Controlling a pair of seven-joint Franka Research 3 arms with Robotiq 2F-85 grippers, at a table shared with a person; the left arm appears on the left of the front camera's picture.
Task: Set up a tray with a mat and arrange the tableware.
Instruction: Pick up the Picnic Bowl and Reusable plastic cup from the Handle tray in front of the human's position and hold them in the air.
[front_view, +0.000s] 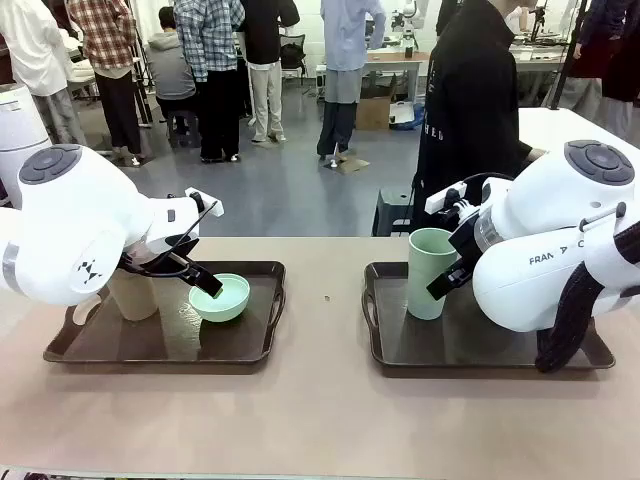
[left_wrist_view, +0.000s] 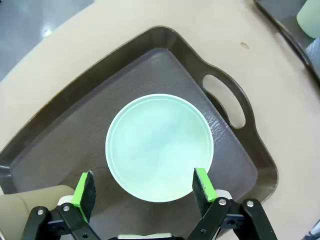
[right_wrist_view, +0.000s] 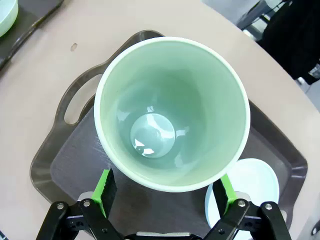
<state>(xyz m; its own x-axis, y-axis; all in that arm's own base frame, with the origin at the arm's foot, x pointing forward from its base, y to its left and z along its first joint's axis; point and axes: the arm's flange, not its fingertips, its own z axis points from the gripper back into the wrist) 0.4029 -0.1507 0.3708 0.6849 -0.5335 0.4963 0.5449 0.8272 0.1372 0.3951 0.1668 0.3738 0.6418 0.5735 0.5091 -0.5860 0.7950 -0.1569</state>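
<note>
Mint green bowl (left_wrist_view: 159, 147), pale green cup (right_wrist_view: 172, 112), tan cup (front_view: 133, 293) (trays (front_view: 160, 362) dark brown).

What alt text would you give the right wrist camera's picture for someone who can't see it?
An empty pale green cup, seen from above, stands on a brown tray, flanked by the right gripper's open green-padded fingers. A light blue bowl sits beside it.
</note>
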